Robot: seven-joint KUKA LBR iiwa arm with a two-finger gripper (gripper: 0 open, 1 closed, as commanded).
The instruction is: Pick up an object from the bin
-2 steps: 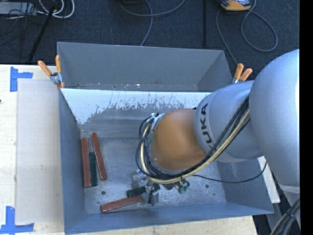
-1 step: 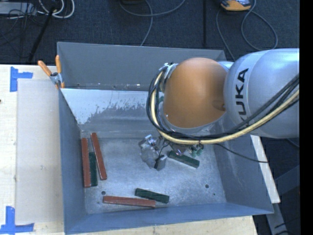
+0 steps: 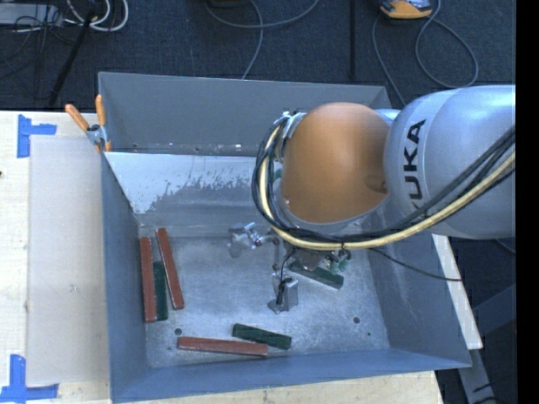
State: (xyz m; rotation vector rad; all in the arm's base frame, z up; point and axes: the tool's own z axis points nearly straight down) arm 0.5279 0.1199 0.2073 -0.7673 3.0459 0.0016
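Gripper [image 3: 284, 297] is low over the floor of the bin [image 3: 122, 259], a bit right of centre. Can't tell from this angle whether it's open or closed. Nothing visible in it. The tip looks to be over bare metal, not on any object.

Left to right:
- Along the left wall: outer red-brown bar [image 3: 148, 278] and inner red-brown bar [image 3: 170, 268], roughly parallel, with a thin dark green strip [image 3: 159, 289] lying between them and touching.
- Near the wall at the bottom of the view: long red-brown bar [image 3: 221, 346] lying flat, with a short dark green bar [image 3: 262, 336] just beside its right end, slightly angled.
- The short green bar is near the gripper. It lies just below-left of it in view, apart, no contact.
- Orange wrist cover [image 3: 333, 162] and the arm come in from the right and hide part of the floor behind.

My read: positioning step, no grasp made, nothing picked. The short green bar is the likely candidate, not confirmed.

Next move would need:
- shift toward that bar and centre over it
- align across its narrow width
- go down nearly to the floor, since the bar lies flat and low

Risk: the long red-brown bar sits close, so the gripper could snag both.
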